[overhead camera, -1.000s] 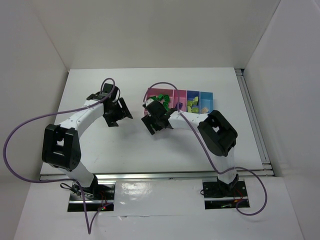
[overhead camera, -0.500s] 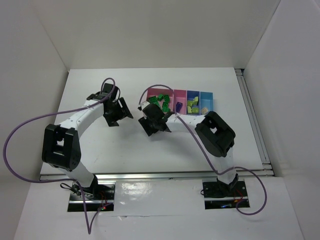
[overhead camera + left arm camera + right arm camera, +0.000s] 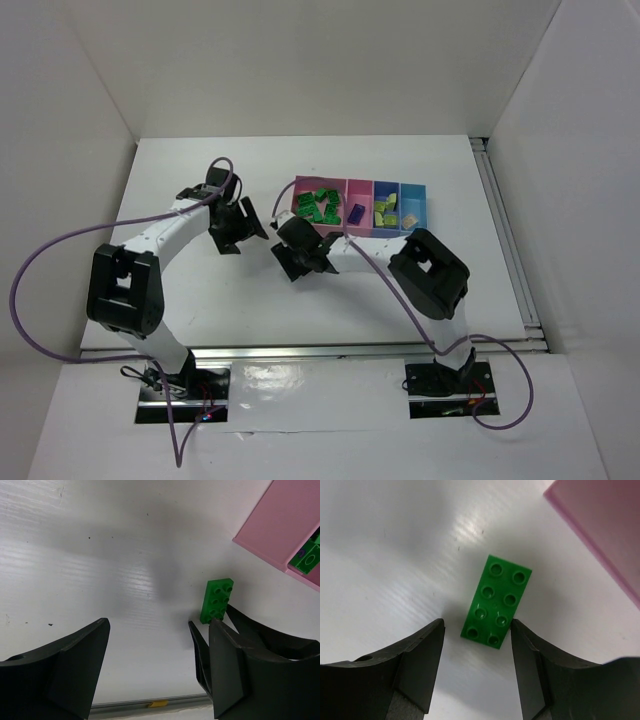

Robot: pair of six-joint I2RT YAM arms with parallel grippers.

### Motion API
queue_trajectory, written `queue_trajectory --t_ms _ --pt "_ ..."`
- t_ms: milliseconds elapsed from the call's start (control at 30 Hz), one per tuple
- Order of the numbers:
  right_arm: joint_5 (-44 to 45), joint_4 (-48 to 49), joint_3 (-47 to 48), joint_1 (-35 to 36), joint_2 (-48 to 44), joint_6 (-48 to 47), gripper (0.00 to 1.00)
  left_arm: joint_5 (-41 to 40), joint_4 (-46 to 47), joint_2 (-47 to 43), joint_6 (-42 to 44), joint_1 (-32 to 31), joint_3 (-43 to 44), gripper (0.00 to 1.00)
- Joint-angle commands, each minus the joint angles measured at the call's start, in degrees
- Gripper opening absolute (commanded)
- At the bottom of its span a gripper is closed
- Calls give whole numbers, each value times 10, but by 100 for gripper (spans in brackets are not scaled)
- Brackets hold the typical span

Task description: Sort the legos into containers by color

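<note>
A dark green lego (image 3: 496, 601) lies flat on the white table, studs up. My right gripper (image 3: 476, 627) is open, with one finger on each side of the brick's near end. The right finger is close to it and a gap shows on the left. The left wrist view shows the same lego (image 3: 218, 601), just past my open, empty left gripper (image 3: 148, 625). The containers stand in a row: large pink (image 3: 318, 181) with several green legos (image 3: 320, 206), narrower pink (image 3: 360, 186) with a purple brick (image 3: 355, 212), blue (image 3: 386, 187) with yellow-green bricks (image 3: 384, 208), and light blue (image 3: 413, 200).
In the top view the left gripper (image 3: 238, 222) and right gripper (image 3: 297, 250) sit close together, left of the bins. The pink bin's wall (image 3: 605, 525) rises just right of the loose brick. White walls enclose the table on three sides.
The right gripper has moved left, away from the large pink bin's edge, staying low over the table. Its jaws have narrowed. The left arm has barely moved.
</note>
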Motion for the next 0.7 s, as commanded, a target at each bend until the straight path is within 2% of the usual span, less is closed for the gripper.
queue_trajectory --t_ms 0,67,167,200,233,300,500,667 --pt "27 -19 23 0 45 38 63 -1 3 -3 7 3 0 83" --pt "27 -19 29 0 53 44 61 -8 3 -10 14 10 0 83" --pt "27 -19 37 0 53 61 48 -14 -7 -10 19 22 6 83" --pt "27 -24 31 0 44 61 44 -14 -7 -10 26 31 6 83" --pt "35 -24 31 0 35 67 35 -14 -12 -10 26 40 6 83" --pt "53 -32 14 0 -2 67 28 -14 -12 -15 33 48 11 83" --pt "107 -53 -3 -9 -131 67 27 -9 -12 -20 44 71 16 83" --pt "123 -48 -3 -63 -173 68 27 6 -12 -3 49 71 17 83"
